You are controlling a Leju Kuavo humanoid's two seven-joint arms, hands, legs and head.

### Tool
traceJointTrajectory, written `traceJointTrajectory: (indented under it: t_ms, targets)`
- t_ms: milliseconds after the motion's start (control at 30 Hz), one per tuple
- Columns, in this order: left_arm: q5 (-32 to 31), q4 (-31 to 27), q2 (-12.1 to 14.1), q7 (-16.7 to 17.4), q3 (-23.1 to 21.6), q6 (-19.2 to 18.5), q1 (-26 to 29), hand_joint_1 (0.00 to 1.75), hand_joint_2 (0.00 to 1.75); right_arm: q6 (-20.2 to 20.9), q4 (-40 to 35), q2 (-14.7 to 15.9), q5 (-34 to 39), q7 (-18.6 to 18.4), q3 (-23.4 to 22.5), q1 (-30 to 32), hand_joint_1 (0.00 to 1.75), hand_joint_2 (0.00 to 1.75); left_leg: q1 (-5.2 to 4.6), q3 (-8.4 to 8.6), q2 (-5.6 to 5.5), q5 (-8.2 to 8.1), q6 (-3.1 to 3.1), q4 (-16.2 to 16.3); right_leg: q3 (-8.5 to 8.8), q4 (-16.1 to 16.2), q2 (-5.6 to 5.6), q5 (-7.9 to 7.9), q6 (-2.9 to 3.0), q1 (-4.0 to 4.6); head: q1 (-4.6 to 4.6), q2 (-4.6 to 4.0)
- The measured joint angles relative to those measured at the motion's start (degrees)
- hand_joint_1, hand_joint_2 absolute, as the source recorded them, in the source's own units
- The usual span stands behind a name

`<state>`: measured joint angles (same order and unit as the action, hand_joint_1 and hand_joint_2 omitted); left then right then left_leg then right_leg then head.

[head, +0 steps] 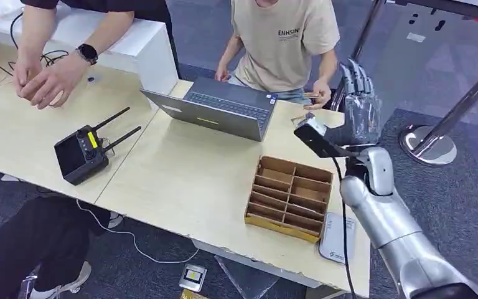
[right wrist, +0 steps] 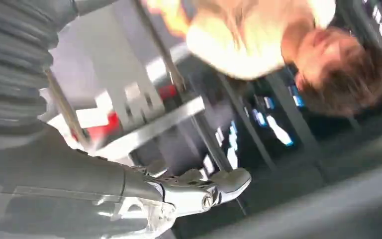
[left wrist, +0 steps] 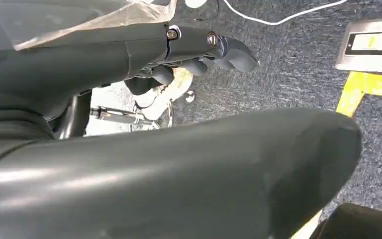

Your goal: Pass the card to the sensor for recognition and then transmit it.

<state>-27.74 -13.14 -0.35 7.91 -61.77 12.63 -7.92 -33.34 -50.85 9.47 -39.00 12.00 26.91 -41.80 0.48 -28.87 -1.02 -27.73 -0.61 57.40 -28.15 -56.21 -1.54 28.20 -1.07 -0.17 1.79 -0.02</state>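
Observation:
My right hand [head: 359, 103] is raised above the table's far right corner, fingers straight up and apart, wrapped in clear plastic, with nothing in it. In the right wrist view the right hand's fingers [right wrist: 199, 191] stretch out bare toward a person in a beige shirt. That person's hand [head: 317, 96] hovers just left of my right hand and pinches a small flat piece, possibly the card. A flat white device [head: 335, 238], likely the sensor, lies at the table's near right edge. My left hand [left wrist: 199, 50] hangs over the carpet, fingers loosely bent, holding nothing.
A cardboard divider box [head: 289, 196] sits beside the white device. An open laptop [head: 221, 112] stands in front of the seated person. A black controller with antennas [head: 82, 152] lies at the left. Another person's hands [head: 43, 78] work at the far left. Stanchion posts [head: 426, 146] stand to the right.

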Motion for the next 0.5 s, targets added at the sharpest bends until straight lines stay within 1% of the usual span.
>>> traceJointTrajectory:
  t_ms: [100,133,233,300,333,500]
  targets:
    - [0.6,0.0,0.0,0.1,0.3,0.4,0.4,0.00,0.00,4.0,-5.1,1.2,9.9,0.7,-0.3,3.1,0.00,0.00,0.00,-0.01,0.00,-0.01,0.00,0.0,0.01,0.0,-0.01,0.00,0.00,0.00,-0.02,0.00]
    - [0.8,0.0,0.0,0.1,0.3,0.5,0.5,0.00,0.00,4.9,-7.1,1.6,11.7,0.8,-0.4,4.6,0.00,0.00,0.00,-0.02,-0.01,-0.01,0.00,0.0,0.00,0.0,0.00,0.01,0.00,0.00,0.00,0.00]
    - [1.3,0.0,0.2,0.1,0.5,0.7,0.8,0.00,0.00,6.3,-13.1,2.7,14.3,0.8,-0.6,9.2,0.00,0.00,0.00,-0.03,-0.02,-0.02,0.01,0.0,-0.03,0.0,0.00,0.01,0.00,0.00,0.02,0.00]
    - [1.6,0.0,0.3,0.1,0.8,0.9,0.8,0.00,0.00,6.8,-16.8,3.3,14.7,0.8,-0.9,12.0,0.00,0.00,0.00,-0.05,-0.02,-0.02,0.01,0.0,-0.04,0.0,0.00,0.01,0.00,0.00,0.00,0.00]
    - [1.7,0.0,0.3,0.3,1.0,0.9,0.8,0.00,0.00,6.8,-18.5,3.6,14.7,0.7,-1.0,13.3,0.00,1.75,0.00,-0.04,-0.02,-0.02,0.01,0.0,-0.04,0.0,0.00,0.01,0.00,0.00,0.02,0.00]
    - [2.5,0.0,0.5,1.0,1.8,1.2,0.9,0.00,0.00,6.3,-26.4,4.6,13.1,-0.4,-1.5,19.1,0.00,1.75,0.01,-0.03,-0.01,-0.02,0.01,0.0,-0.03,0.0,0.01,0.00,0.00,0.01,0.00,0.00]
